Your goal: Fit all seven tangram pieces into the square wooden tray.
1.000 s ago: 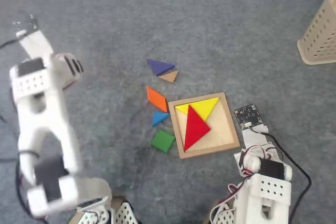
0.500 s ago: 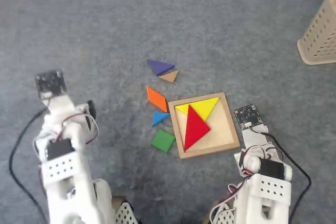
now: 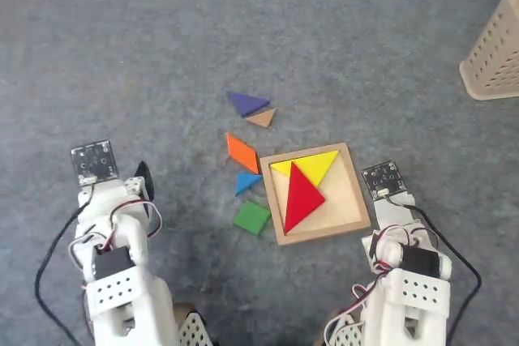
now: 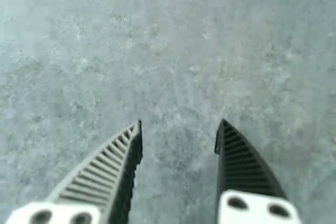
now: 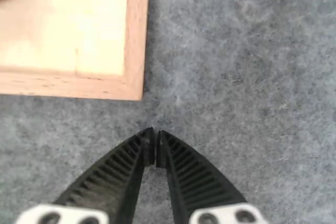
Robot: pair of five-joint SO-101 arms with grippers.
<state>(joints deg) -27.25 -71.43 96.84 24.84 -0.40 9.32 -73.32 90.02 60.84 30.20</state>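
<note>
The square wooden tray (image 3: 323, 234) lies right of centre with a yellow triangle (image 3: 312, 165) and a red triangle (image 3: 302, 194) inside it. To its left on the carpet are an orange parallelogram (image 3: 241, 153), a blue triangle (image 3: 246, 182) and a green square (image 3: 252, 217). Farther back lie a purple triangle (image 3: 246, 103) and a tan triangle (image 3: 262, 117). My left gripper (image 4: 180, 124) is open over bare carpet, far left of the pieces. My right gripper (image 5: 155, 132) is shut and empty just outside a corner of the tray (image 5: 135, 51).
A beige perforated basket (image 3: 493, 50) stands at the far right edge. The grey carpet spreads wide at the back and on the left. Both arm bases sit at the near edge, the left arm (image 3: 113, 257) and the right arm (image 3: 405, 273).
The left arm has swung down from a raised pose and folded back to the near left. The right arm and all pieces have stayed put.
</note>
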